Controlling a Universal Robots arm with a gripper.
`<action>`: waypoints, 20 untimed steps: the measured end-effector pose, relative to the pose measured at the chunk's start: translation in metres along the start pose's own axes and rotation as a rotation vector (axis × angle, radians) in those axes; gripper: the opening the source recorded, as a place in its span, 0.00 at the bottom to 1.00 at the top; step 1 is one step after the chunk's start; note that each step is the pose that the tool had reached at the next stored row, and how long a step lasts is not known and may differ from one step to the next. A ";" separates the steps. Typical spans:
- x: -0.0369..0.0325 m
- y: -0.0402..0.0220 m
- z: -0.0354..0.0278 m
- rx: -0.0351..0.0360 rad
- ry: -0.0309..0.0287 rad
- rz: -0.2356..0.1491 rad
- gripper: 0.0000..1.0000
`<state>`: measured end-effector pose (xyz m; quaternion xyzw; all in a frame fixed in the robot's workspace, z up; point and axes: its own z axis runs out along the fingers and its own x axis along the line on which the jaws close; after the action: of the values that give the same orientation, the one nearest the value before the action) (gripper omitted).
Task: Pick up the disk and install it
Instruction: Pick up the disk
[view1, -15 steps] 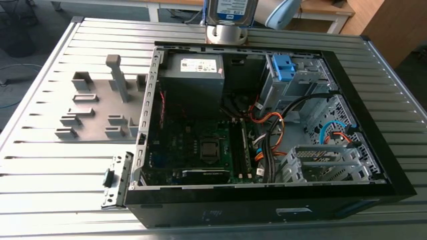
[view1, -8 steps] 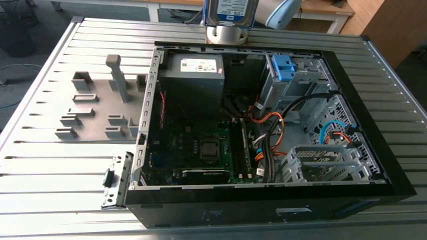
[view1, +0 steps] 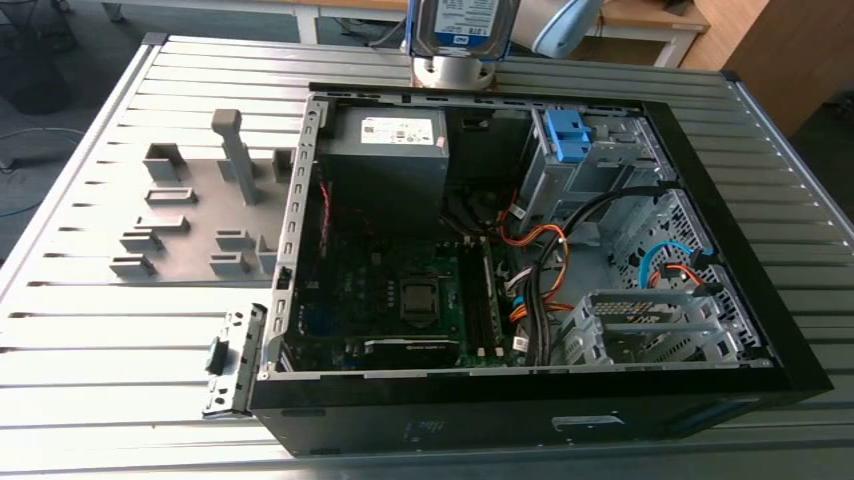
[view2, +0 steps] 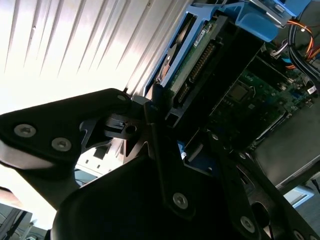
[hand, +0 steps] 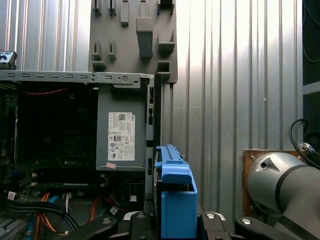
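The disk (view1: 461, 25) hangs high above the far wall of the open computer case (view1: 534, 390), its blue-and-white label facing the exterior view. In the second wrist view the disk (view2: 200, 45) sits tilted in its blue carrier, its circuit board and connector showing. My gripper (view2: 186, 122) is shut on it, with black fingers (view2: 156, 112) pressed on either side. In the first wrist view the disk (hand: 175, 195) appears edge-on as a blue frame rising from my gripper (hand: 172, 222), just outside the case wall next to the power supply.
Inside the case are a grey power supply (view1: 390, 150) with a white sticker, the motherboard (view1: 400, 300), orange and black cables (view1: 541, 260), a blue clip (view1: 567, 135) in the bay and a metal drive cage (view1: 647, 325). A grey fixture plate (view1: 200, 215) with pegs lies on the ribbed table (view1: 107, 380).
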<state>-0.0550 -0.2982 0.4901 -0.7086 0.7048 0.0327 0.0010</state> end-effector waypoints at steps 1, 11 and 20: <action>0.0008 0.0000 0.0000 0.0000 0.0000 0.000 0.36; 0.0075 0.0001 -0.0003 0.0001 0.0001 0.000 0.36; 0.0131 0.0001 -0.0006 0.0000 0.0002 0.000 0.36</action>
<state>-0.0550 -0.3113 0.4901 -0.7086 0.7049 0.0326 0.0010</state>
